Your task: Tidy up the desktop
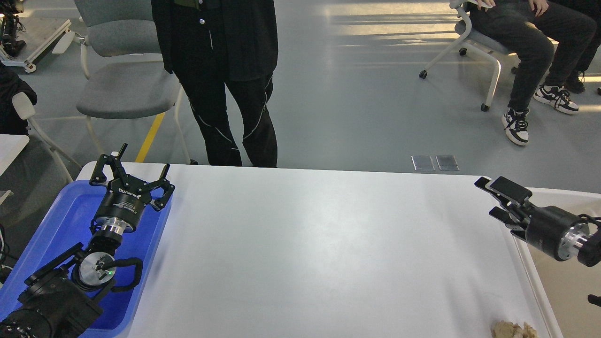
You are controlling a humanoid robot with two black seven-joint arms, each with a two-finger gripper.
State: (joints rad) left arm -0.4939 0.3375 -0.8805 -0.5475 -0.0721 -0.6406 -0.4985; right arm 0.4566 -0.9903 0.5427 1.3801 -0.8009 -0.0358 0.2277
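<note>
1. Desktop [319,244]: white, rounded corners, fills the middle of the head view. Far edge runs just in front of the standing person; near edge is cut off by the frame bottom.
2. Left gripper [133,172]: over the far end of the blue tray [61,220], at the desktop's left side. Fingers point away from the camera, jaws spread wide apart, nothing between them.
3. Blue tray: sits at the left edge of the desktop, long side running toward the camera. The left arm covers most of its near half; the part of the floor that shows is bare.
4. Right gripper [493,197]: at the right edge of the desktop, fingers pointing left and slightly away. Seen side-on; the upper finger [509,187] and the lower one show a gap, so jaws apart, holding nothing.
5. Off-white bin [563,281]: just beside the desktop on the right, under the right arm. Only part of the rim and inside is in frame.
6. Crumpled paper [514,330]: tan wad on the desktop at the near right corner, close to the bin rim, partly cut off by the frame bottom. Well apart from both grippers.
7. Background: person in black [220,70] standing at the far edge, grey chair [124,70] behind left, seated person [530,51] far right.
</note>
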